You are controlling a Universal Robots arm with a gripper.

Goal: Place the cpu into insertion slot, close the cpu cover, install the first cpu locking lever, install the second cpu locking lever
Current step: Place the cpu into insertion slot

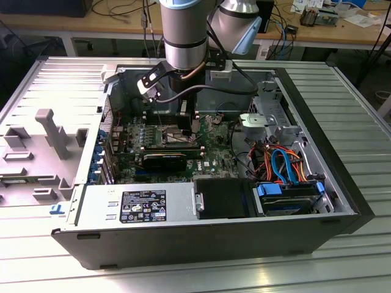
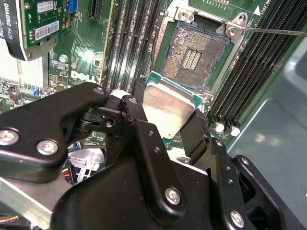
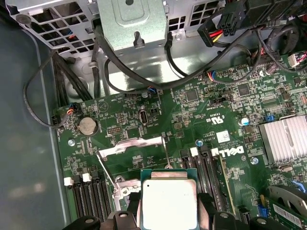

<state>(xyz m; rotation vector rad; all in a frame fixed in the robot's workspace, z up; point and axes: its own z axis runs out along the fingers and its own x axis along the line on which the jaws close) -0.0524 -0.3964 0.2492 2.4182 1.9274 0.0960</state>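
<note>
First step in hand: the gripper (image 2: pixel 168 117), fingers clamped on opposite edges of the cpu (image 2: pixel 167 104), holds it over the motherboard (image 2: pixel 81 62) just short of the open insertion slot (image 2: pixel 194 56); seating likely calls for squaring chip to socket; its height above the board cannot be judged.

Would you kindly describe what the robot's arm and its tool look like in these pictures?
The arm is a silver-grey metal cylinder with light blue joint caps, and a black cable loops off near its wrist. The tool is matte black, built of hinged link plates fixed with silver screws, and ends in two narrow black fingers.
</note>
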